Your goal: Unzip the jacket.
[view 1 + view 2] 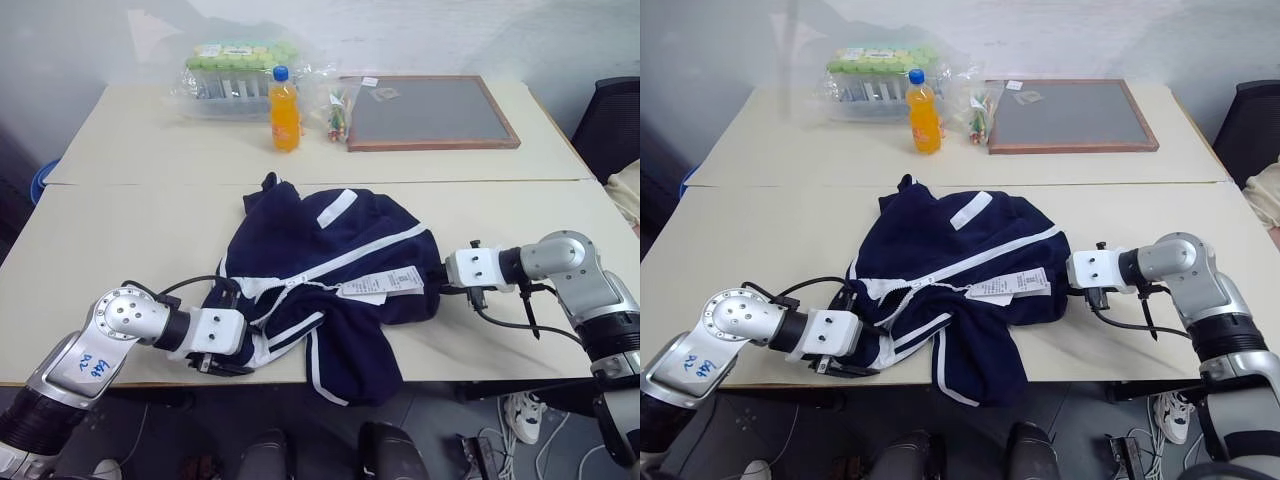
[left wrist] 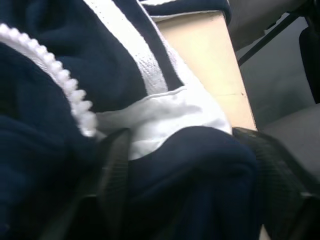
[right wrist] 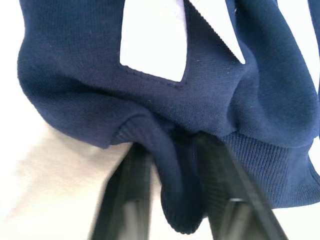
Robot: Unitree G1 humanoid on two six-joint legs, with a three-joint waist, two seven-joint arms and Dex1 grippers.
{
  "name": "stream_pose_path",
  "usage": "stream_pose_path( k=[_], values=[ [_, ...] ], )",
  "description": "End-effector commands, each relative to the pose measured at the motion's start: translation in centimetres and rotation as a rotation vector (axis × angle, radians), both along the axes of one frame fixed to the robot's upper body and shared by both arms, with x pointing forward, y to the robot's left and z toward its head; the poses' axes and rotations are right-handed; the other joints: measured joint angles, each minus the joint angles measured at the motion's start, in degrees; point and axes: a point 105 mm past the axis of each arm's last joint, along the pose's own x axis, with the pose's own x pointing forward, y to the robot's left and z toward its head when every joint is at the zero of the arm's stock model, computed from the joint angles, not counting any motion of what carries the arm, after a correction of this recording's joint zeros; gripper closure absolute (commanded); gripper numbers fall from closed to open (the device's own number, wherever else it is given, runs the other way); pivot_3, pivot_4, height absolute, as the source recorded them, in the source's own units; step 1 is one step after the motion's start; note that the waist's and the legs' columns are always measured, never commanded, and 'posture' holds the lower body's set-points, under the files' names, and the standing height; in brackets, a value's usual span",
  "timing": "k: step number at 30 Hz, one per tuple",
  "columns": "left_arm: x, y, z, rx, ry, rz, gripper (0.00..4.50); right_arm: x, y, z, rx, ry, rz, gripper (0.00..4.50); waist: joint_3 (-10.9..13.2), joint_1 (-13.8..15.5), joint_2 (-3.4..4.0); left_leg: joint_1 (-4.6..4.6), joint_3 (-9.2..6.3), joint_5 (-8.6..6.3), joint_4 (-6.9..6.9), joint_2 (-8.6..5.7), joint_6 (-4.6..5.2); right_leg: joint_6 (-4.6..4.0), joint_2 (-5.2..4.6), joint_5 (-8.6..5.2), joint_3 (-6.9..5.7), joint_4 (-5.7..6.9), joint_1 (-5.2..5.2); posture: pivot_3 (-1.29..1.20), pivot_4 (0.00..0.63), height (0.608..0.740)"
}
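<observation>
The right gripper (image 3: 172, 165) pinches the jacket (image 1: 330, 270) hem; the left gripper (image 2: 190, 165), fingers apart, straddles fabric near the zipper (image 2: 60, 80). Grasping stage; next, close left.

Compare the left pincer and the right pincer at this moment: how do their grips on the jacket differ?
The left pincer has its fingers spread, with a thick bulge of the jacket between them, near the white zipper teeth; the right pincer is pinched narrow on a thin fold of ribbed navy hem. The left works at the table's near edge, the right at the jacket's right edge. Both have jacket fabric between their fingers.
</observation>
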Motion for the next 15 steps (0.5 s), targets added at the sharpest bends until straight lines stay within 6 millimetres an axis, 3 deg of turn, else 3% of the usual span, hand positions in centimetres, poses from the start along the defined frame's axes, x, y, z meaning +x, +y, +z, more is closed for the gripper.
stream_pose_path(
  k=[1, 7, 15],
  values=[
    [0.3, 0.0, 0.2, 0.005, -0.016, -0.004, 2.62, 0.0, 0.4, 0.7, 0.002, -0.017, 0.028, 4.50, 0.00, 0.00, 0.00, 0.00, 0.00, 0.00, 0.00, 0.00, 0.00, 0.00, 0.00, 0.00, 0.00, 0.00, 0.00, 0.00, 0.150, 0.740],
    [-0.2, 0.6, -0.2, 0.035, 0.021, -0.019, 4.46, -1.0, -1.1, 0.4, -0.038, 0.025, 0.022, 4.50, 0.00, 0.07, 0.00, 0.00, 0.00, 0.00, 0.00, 0.00, 0.00, 0.00, 0.00, 0.00, 0.00, 0.01, 0.00, 0.00, 0.150, 0.740],
    [0.4, 6.5, -0.1, 0.186, -0.010, 0.016, 4.46, -5.4, -4.0, 0.8, -0.042, 0.137, -0.031, 4.50, 0.00, 0.19, 0.00, 0.04, -0.02, 0.00, -0.04, 0.01, 0.00, -0.01, 0.00, 0.00, -0.03, -0.02, 0.02, 0.00, 0.150, 0.740]
  ],
)
